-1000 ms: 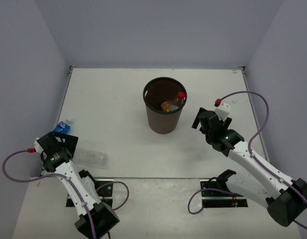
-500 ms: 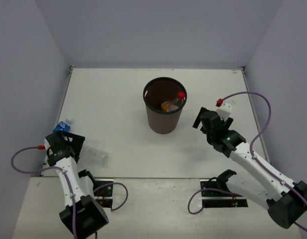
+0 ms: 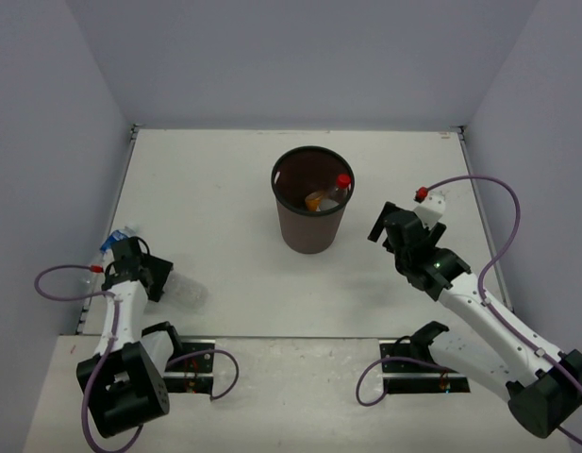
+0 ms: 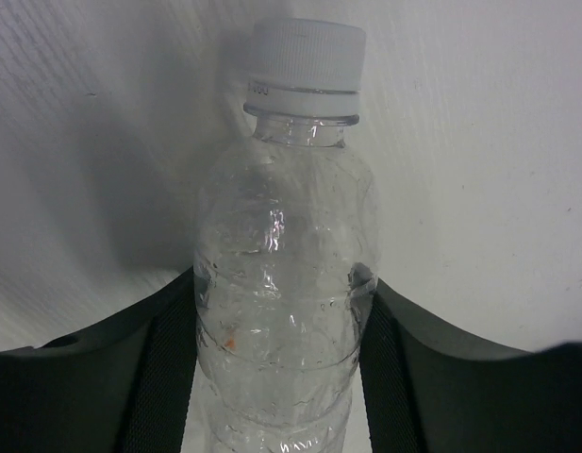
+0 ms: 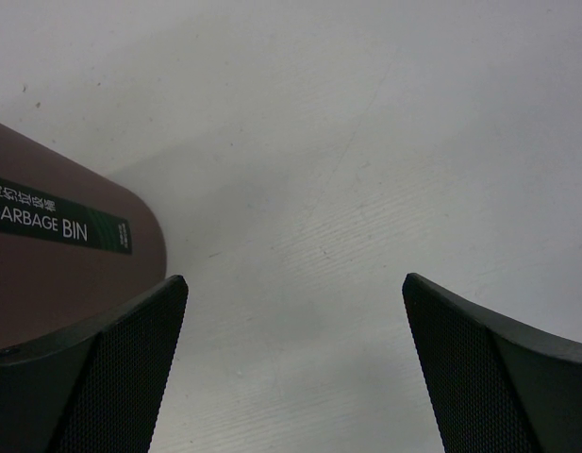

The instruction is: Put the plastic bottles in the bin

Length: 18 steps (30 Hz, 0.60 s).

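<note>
A clear plastic bottle (image 4: 281,217) with a white cap lies on the table at the near left, and my left gripper (image 4: 283,283) is shut on its body, a pad pressed to each side. From above, that gripper (image 3: 151,276) sits at the bottle's (image 3: 185,291) left end. Just behind it lies a blue-labelled bottle (image 3: 116,241). The dark brown bin (image 3: 311,226) stands mid-table and holds a red-capped bottle (image 3: 341,184) and an orange one (image 3: 315,200). My right gripper (image 5: 295,283) hangs open and empty to the right of the bin (image 5: 55,283).
Grey walls close in the table on the left, right and far sides. Purple cables loop off both arms near the side edges. Both arm bases (image 3: 168,363) stand at the near edge.
My left arm swung in toward the clear bottle and its jaws closed from wide open onto the bottle's body. The right arm has barely shifted.
</note>
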Tool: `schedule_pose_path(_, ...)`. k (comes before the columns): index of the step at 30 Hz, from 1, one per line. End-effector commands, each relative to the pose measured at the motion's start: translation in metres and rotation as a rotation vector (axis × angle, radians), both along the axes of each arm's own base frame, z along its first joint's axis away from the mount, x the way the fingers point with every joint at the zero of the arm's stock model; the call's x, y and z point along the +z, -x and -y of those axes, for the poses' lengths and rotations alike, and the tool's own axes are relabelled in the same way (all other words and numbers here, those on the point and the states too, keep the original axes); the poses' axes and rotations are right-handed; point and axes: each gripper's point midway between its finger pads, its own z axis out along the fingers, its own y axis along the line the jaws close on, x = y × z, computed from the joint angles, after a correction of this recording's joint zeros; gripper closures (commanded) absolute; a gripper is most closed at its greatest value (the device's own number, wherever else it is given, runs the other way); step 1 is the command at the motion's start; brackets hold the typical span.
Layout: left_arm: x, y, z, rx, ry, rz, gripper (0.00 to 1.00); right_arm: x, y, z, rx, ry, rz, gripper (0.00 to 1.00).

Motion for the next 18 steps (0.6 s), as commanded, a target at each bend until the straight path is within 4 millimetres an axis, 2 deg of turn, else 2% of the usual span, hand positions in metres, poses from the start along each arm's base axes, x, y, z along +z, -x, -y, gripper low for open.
schedule_pose_path(1, 0.017, -0.009, -0.009, -0.007, -0.061, 0.037, 0.63, 0.005, -0.004, 0.005, -0.036, 0.000, 0.032, 0.01)
schedule_pose_path(4, 0.042, -0.023, -0.010, -0.063, -0.084, 0.103, 0.68, 0.004, -0.004, 0.005, -0.034, -0.001, 0.030, 0.01)
schedule_pose_path(5, 0.058, -0.033, -0.007, -0.113, -0.090, 0.150, 0.68, 0.004, -0.004, 0.004, -0.034, -0.003, 0.028, 0.01)
schedule_pose_path(7, 0.102, -0.058, 0.008, -0.239, -0.074, 0.281, 0.69, 0.003, -0.004, 0.004, -0.035, -0.004, 0.026, 0.01)
schedule_pose_path(9, 0.149, -0.080, 0.022, -0.330, -0.086, 0.399, 0.76, 0.002, -0.005, 0.004, -0.036, -0.003, 0.023, 0.01)
schedule_pose_path(10, 0.182, -0.092, 0.030, -0.373, -0.107, 0.471, 0.79, 0.002, -0.005, 0.004, -0.035, -0.005, 0.022, 0.01)
schedule_pose_path(11, 0.203, -0.099, 0.039, -0.407, -0.116, 0.527, 0.82, 0.002, -0.005, 0.003, -0.036, -0.005, 0.021, 0.01)
schedule_pose_path(14, 0.307, -0.130, 0.099, -0.611, -0.158, 0.849, 0.84, 0.003, -0.005, 0.002, -0.030, -0.012, 0.022, 0.01)
schedule_pose_path(15, 0.337, -0.134, 0.109, -0.645, -0.193, 0.919, 0.84, 0.003, -0.004, 0.003, -0.032, -0.010, 0.023, 0.01)
schedule_pose_path(16, 0.362, -0.137, 0.122, -0.676, -0.221, 0.968, 0.84, 0.003, -0.004, 0.004, -0.035, -0.007, 0.026, 0.01)
schedule_pose_path(17, 0.367, -0.146, 0.150, -0.735, -0.222, 0.969, 0.84, 0.005, -0.004, 0.004, -0.038, -0.008, 0.031, 0.01)
schedule_pose_path(18, 0.391, -0.151, 0.186, -0.832, -0.248, 1.017, 0.84, 0.005, -0.004, 0.005, -0.039, -0.008, 0.034, 0.01)
